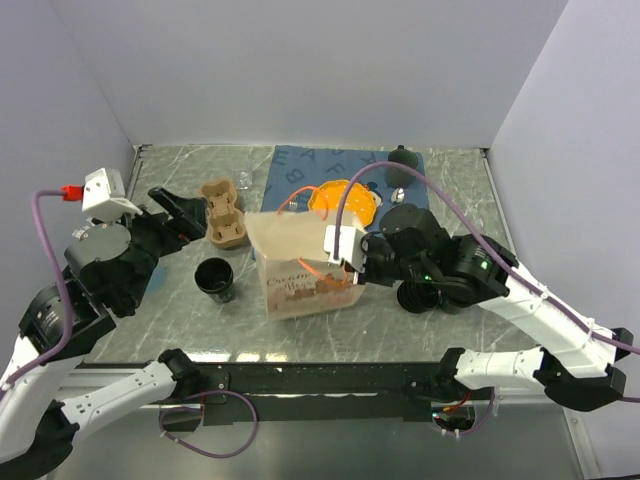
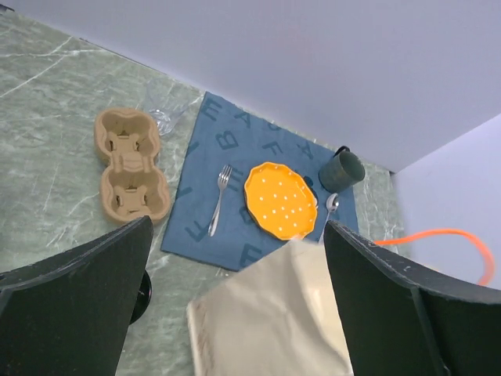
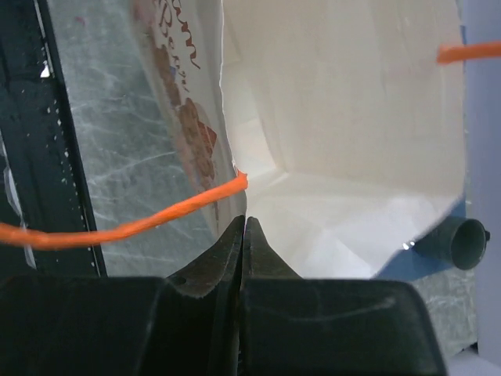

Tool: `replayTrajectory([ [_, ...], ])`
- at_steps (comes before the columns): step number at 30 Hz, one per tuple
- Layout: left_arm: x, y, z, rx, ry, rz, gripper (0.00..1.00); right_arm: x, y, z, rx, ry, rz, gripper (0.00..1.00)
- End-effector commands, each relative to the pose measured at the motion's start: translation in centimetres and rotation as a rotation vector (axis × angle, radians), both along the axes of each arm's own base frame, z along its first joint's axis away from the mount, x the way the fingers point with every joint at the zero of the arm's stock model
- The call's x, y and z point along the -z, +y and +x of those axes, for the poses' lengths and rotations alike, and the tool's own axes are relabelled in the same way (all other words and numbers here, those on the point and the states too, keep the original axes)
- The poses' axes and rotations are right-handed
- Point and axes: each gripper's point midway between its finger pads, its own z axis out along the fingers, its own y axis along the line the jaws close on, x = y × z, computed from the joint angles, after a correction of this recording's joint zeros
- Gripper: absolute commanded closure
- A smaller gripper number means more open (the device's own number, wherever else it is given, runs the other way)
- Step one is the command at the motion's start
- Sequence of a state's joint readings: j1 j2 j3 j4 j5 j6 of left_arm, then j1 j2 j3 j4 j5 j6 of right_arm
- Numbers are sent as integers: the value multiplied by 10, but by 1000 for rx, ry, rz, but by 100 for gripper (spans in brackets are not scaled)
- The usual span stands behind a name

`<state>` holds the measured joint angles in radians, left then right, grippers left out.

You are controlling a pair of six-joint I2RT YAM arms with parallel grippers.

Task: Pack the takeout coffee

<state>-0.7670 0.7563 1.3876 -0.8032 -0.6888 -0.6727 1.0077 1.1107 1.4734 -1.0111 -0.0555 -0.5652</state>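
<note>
The takeout coffee, a small black cup, stands open on the table left of the paper bag. Only its edge shows in the left wrist view, beside my left finger. My left gripper is open and empty, above and behind the cup, near the cardboard cup carrier. In its own view the bag shows low between its fingers. My right gripper is shut on the bag's right rim and holds the bag's mouth open. The bag's inside looks empty.
A blue placemat at the back holds an orange plate, a fork and a spoon. A dark green mug stands behind. A round black lid lies by the right arm. The bag has orange cord handles.
</note>
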Motion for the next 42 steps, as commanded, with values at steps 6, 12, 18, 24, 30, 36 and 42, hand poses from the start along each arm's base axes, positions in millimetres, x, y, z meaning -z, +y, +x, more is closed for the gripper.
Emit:
replayTrajectory([
  [6, 21, 2, -2, -20, 52, -30, 3, 17, 16, -6, -74, -12, -37, 100],
  [12, 28, 2, -1, -23, 60, -9, 3, 37, 10, -5, -48, -11, -62, 100],
  [18, 48, -9, 6, -9, 119, 36, 3, 42, 4, -4, -46, -34, -71, 98],
  [24, 62, -18, 14, -13, 182, 70, 3, 34, 9, -2, -9, -14, -36, 77],
  [30, 66, -19, 19, -52, 208, 52, 1, 7, 5, -7, -19, -55, 45, 45],
  [36, 74, -27, 34, -109, 272, 8, 5, -18, 0, -27, -28, 10, 150, 23],
  [42, 95, -27, 67, -177, 377, 61, 10, -74, -6, -46, 71, 140, 382, 7],
])
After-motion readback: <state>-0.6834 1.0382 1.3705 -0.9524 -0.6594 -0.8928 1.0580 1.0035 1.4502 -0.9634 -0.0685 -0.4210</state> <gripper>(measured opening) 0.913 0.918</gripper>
